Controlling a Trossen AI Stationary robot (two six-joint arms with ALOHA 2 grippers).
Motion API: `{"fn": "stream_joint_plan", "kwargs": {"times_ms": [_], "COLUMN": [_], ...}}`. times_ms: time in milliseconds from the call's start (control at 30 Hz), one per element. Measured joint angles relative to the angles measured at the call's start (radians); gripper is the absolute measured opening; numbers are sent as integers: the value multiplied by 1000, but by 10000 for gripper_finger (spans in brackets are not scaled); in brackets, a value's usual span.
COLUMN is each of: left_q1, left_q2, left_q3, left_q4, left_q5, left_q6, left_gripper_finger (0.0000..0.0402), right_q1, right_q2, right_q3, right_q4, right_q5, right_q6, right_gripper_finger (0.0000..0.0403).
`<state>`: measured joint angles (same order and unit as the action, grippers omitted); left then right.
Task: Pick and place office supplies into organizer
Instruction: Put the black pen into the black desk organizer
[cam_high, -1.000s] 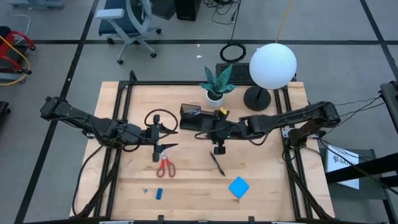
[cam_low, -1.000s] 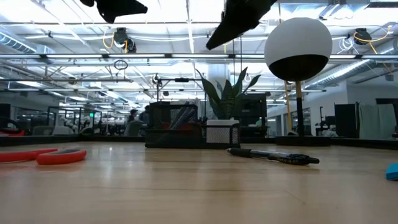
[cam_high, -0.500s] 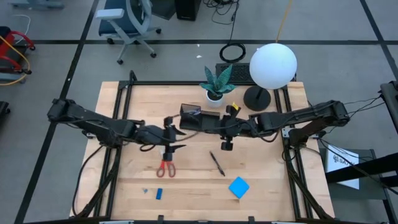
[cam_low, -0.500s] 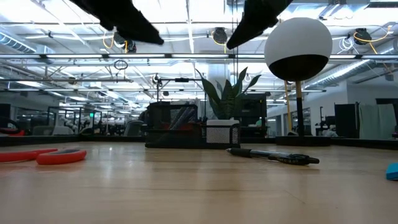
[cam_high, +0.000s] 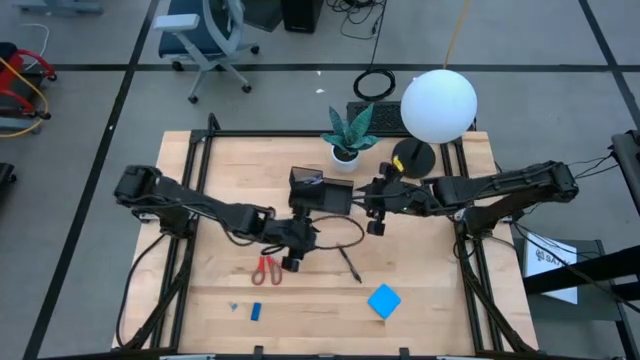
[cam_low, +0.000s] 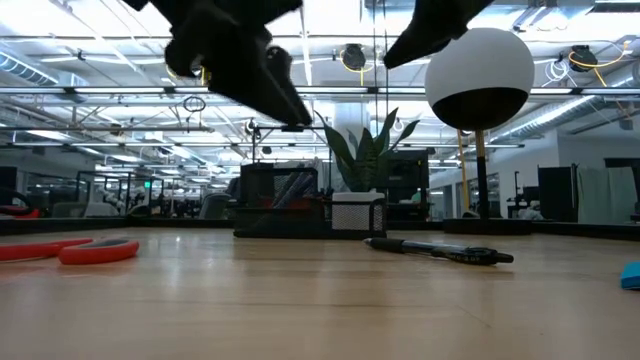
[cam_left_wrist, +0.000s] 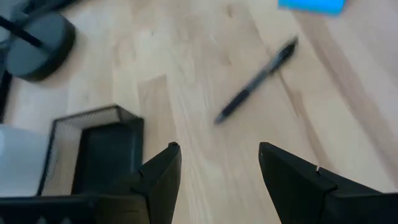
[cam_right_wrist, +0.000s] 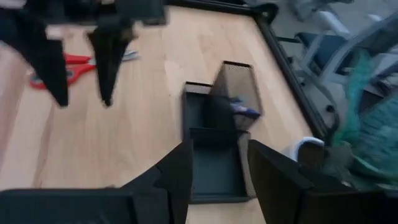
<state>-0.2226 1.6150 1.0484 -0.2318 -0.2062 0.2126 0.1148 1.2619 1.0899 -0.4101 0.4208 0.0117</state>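
— Pen (cam_high: 349, 264) lies loose on the table, below the organizer (cam_high: 320, 192)?
— Yes. Left gripper (cam_high: 291, 262) hangs beside it, fingers spread and empty, probably to grasp it. Right gripper (cam_high: 377, 226), also spread, waits near the organizer.

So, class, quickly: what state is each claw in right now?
Left claw: open, empty, above the table near the pen.
Right claw: open, empty, by the organizer.

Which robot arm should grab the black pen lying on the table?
Probably the left. The left gripper hangs open close to the black pen, while the right gripper sits farther back beside the organizer.
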Motion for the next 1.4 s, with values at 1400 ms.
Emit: {"fn": "stream_joint_plan", "kwargs": {"times_ms": [1400], "left_q1": [105], "left_q2": [429], "left_q3": [306], "left_q4": [-54], "left_q5": [282], "left_q6": [295], "left_gripper_finger": [185], "right_q1": [0], "right_q2": [-305], "right_q3": [-214], "right_q4": [151], "right_q5": [178], "right_q6": [29], "right_gripper_finger": [144]}}
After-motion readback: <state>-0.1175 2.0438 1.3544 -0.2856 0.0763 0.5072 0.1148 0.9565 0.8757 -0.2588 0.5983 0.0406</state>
